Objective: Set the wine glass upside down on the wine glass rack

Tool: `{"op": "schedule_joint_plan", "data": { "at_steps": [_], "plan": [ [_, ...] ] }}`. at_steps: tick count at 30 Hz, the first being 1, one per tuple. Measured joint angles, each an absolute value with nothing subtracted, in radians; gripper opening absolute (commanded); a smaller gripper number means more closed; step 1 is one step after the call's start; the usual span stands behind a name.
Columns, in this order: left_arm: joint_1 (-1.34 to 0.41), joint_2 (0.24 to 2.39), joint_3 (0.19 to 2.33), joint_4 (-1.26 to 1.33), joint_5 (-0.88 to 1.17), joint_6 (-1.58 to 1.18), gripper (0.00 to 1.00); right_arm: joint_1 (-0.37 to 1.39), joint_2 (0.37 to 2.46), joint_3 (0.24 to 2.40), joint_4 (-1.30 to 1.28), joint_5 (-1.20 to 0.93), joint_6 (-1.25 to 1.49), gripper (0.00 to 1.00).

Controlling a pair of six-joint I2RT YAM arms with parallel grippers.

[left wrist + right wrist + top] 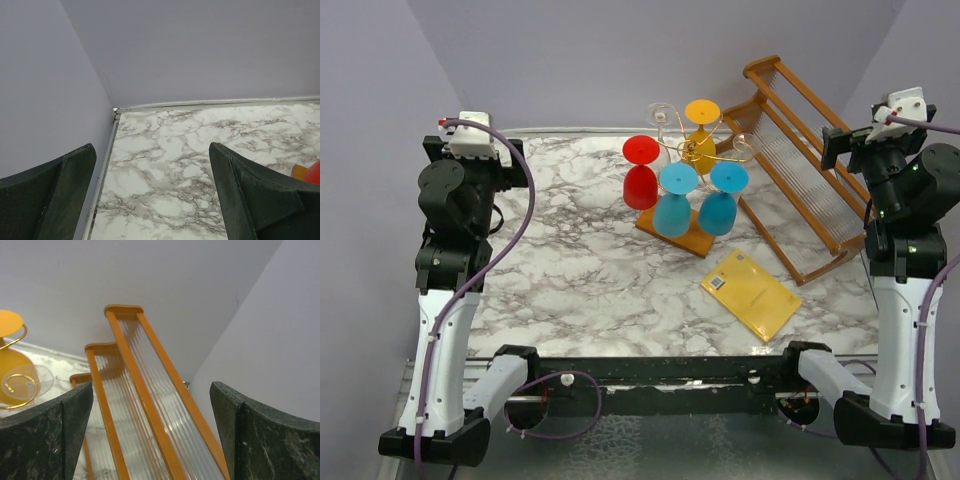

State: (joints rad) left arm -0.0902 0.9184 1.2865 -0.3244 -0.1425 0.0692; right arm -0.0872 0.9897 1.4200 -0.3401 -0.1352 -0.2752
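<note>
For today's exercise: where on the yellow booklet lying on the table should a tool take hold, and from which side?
The yellow booklet lies flat on the marble table, so no face is graspable from above. Probably pinch a free corner or edge nearest the right tool, sliding one finger under; that arm sits closest.

Left arm [455, 300]: showing a white lower link, black glossy joint housings above it, and a black foot block.
Right arm [905, 290]: wearing the same white-and-black scheme, with small green lights glowing on its dark upper joints.
Cables: a purple cable [510, 245] is looping along the left arm; another is running down the right.
Wrist tops: carrying white boxy camera modules with red marks.
Jaws: appearing as dark, mottled green-black wedges in both wrist views.
</note>
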Motion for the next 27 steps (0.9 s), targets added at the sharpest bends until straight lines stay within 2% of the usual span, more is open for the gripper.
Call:
{"op": "schedule_joint_plan", "data": {
  "at_steps": [13,27],
  "plan": [
    [-0.084,0.955,1.400,-0.432,-0.104,0.062,0.99,-0.122,0.947,1.455,-0.492,-0.242,-0.290,1.00],
    [-0.045,0.969,1.428,-0.491,-0.049,0.063,0.99,-0.133,0.962,1.471,-0.560,-0.291,-0.283,1.00]
  ]
}}
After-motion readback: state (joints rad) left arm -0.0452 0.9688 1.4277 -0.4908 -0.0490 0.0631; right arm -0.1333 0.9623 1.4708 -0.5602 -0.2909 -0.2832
